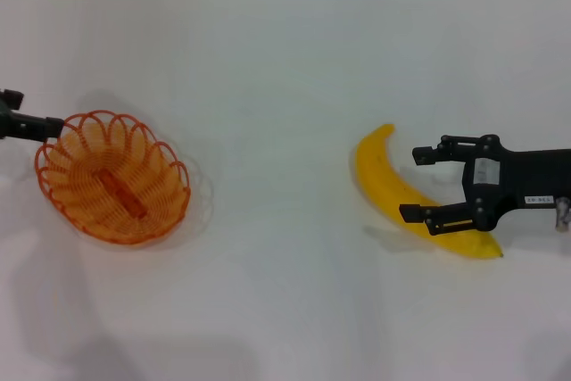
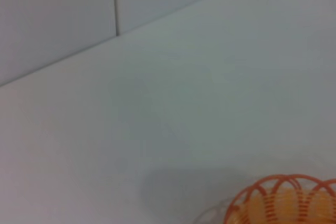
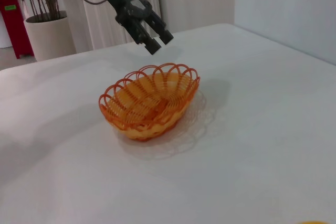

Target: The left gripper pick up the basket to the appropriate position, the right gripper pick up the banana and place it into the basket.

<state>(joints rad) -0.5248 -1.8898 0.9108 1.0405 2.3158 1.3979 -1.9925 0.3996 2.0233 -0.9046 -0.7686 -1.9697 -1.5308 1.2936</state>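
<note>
Right gripper point(image 1: 421, 185) is spread wide open above the lower half of the banana point(image 1: 390, 183), one finger over the fruit and the other beyond its far side, nothing clamped yet. That banana lies flat on the white tabletop point(image 1: 285, 86) over on the robot's right, its curve bowed toward the middle and one tip pointing away from the robot.

Well apart from it, on the left, sits the basket point(image 1: 113, 177), an orange wire oval with a looped rim, resting on the tabletop with nothing in it. Left gripper point(image 3: 152, 38) hangs just off the basket's far left rim, a little above it and not touching; its two fingers are wide apart and hold nothing. A potted plant point(image 3: 42, 19) and a pale curtain point(image 3: 126, 3) stand beyond the tabletop's edge.
</note>
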